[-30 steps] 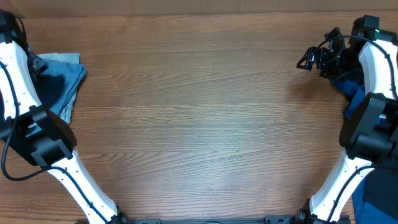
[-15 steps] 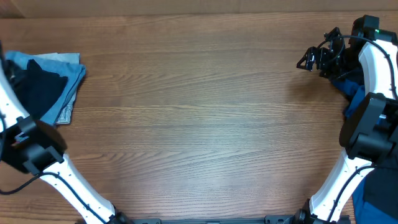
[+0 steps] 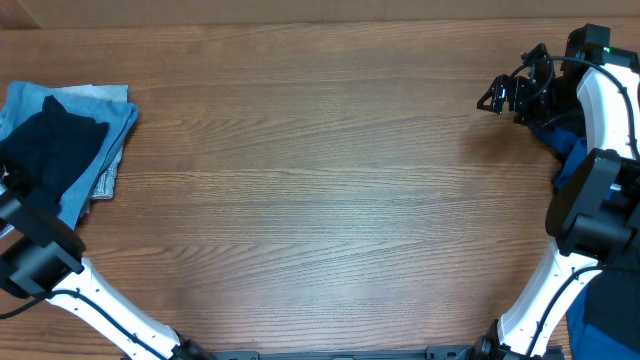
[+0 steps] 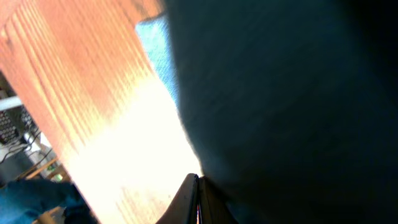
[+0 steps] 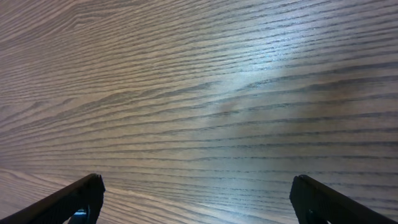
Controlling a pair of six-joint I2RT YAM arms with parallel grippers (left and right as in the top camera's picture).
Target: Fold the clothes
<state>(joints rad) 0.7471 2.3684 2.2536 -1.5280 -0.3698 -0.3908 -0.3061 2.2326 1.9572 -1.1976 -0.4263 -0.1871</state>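
Observation:
The clothes lie stacked at the table's left edge. A near-black navy garment (image 3: 52, 155) rests on a light blue one (image 3: 112, 118), and a pale grey edge (image 3: 104, 183) pokes out below. In the left wrist view the navy garment (image 4: 286, 93) fills the right side. My left gripper (image 4: 198, 185) is shut at its edge, fingers pressed flat together with no cloth visibly between them. My right gripper (image 3: 497, 97) hovers far right over bare wood. Its fingers (image 5: 81, 198) are spread wide, and the gripper (image 5: 199, 202) is open and holds nothing.
A royal blue cloth (image 3: 568, 142) lies under the right arm at the table's right edge. More blue fabric (image 3: 606, 318) shows at the bottom right corner. The left arm's black link (image 3: 35, 255) sits just below the stack. The table (image 3: 320, 200) is brown wood.
The left arm has pulled back off the stack toward the left edge, uncovering the navy garment, and its gripper has shut. The right arm has not moved.

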